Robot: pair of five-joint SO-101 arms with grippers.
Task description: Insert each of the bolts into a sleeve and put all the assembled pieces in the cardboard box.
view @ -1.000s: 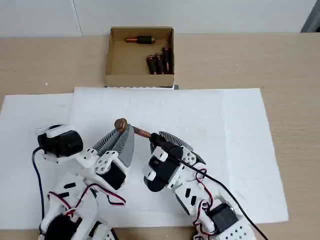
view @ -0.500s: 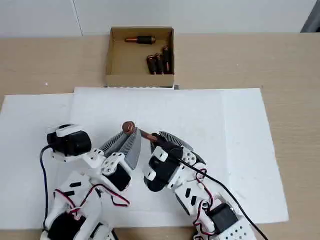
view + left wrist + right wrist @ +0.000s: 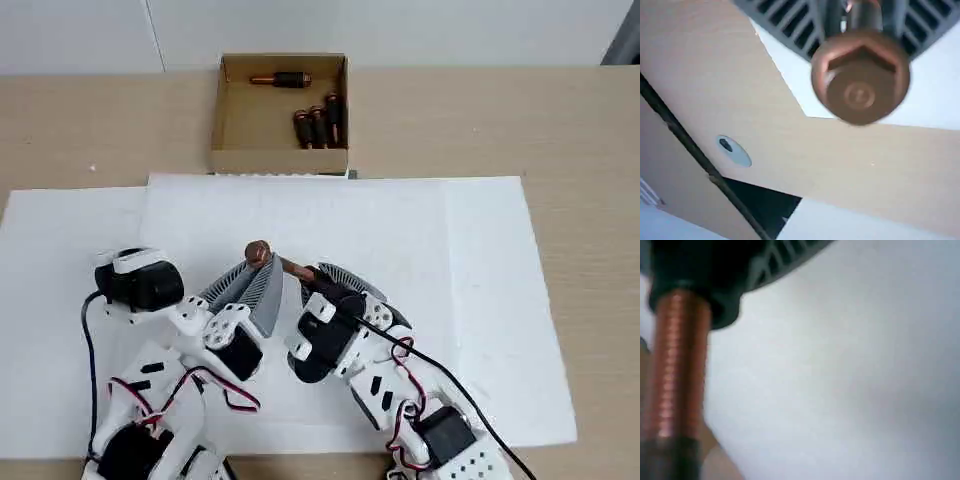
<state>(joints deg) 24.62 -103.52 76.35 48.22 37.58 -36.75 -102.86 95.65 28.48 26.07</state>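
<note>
Bright light, soft shadows (faint) inside cardboard box (image 3: 217, 110), white sheet (image 3: 420, 230) glowing

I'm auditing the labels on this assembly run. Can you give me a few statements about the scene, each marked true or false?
1. The cardboard box holds four assembled pieces. True.
2. The left gripper is empty. False: it is shut on the bolt.
3. The right gripper grips a dark sleeve with the bolt's thread in it. True.
4. The box stands on the white sheet. False: it stands on the bare table, beyond the sheet's edge.
</note>
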